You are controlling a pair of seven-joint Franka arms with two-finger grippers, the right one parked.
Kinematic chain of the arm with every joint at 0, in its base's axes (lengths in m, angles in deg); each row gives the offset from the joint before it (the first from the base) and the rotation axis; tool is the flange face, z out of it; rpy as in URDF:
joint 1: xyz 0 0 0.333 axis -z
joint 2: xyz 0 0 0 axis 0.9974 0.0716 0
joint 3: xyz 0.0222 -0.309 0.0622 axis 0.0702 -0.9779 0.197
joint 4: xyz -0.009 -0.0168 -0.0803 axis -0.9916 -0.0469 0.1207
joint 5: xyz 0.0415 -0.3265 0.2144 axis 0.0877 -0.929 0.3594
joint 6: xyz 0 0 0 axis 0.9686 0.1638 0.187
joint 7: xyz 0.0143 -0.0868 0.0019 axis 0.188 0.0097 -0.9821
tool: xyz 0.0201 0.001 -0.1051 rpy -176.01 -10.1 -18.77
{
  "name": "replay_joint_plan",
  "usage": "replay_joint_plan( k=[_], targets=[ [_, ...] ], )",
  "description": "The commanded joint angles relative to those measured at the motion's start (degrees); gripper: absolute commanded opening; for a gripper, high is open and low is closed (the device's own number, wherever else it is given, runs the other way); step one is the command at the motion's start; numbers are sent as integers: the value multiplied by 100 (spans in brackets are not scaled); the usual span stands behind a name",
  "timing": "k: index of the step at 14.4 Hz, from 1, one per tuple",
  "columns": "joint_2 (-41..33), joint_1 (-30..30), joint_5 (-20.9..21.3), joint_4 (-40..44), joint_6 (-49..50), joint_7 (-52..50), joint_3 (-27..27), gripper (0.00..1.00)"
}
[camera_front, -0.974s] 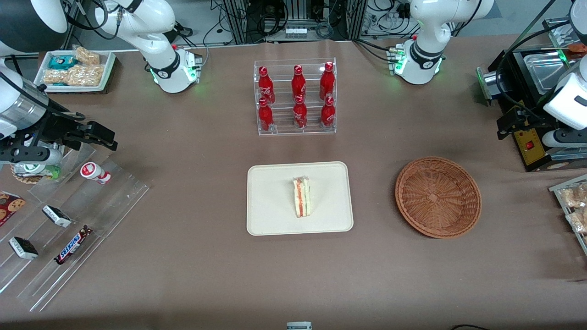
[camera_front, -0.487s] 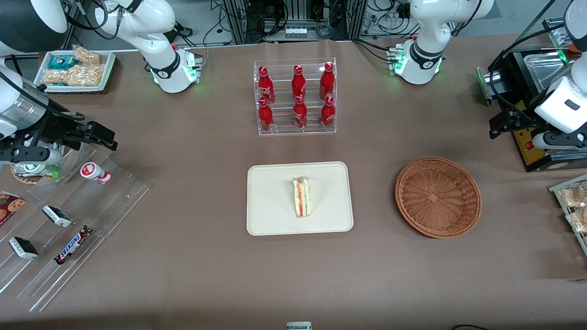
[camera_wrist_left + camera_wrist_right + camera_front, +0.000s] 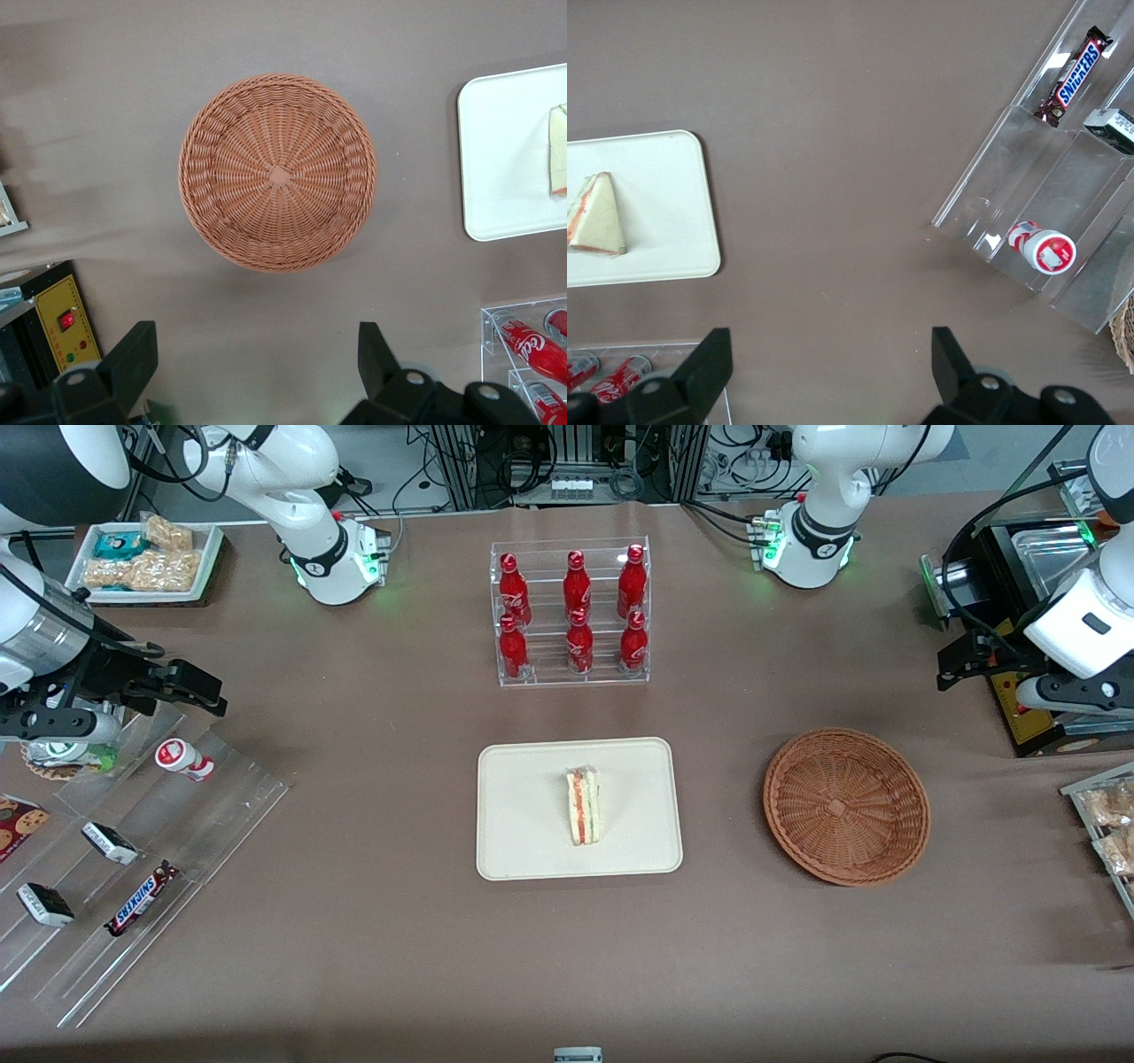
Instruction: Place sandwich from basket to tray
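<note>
The left arm's gripper (image 3: 257,372) hangs with its fingers (image 3: 133,359) spread wide and nothing between them, above the brown table (image 3: 372,948) toward the working arm's end, farther from the front camera than the basket (image 3: 846,806). The basket holds nothing. Beside the basket lies the tray (image 3: 532,841), well apart, with the sandwich (image 3: 584,807) resting on it. A clear rack of red bottles (image 3: 573,611) stands farther from the front camera than the tray.

Even overhead light, soft shadows under arms, sharp focus, no glare
</note>
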Motion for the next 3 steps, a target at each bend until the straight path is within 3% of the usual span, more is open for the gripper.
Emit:
replay_joint_plan(
  k=[1,3],
  targets=[
    [29,-40,-71,113,95,109,-34,100],
    [37,-40,-62,113,95,109,-34,100]
  ],
)
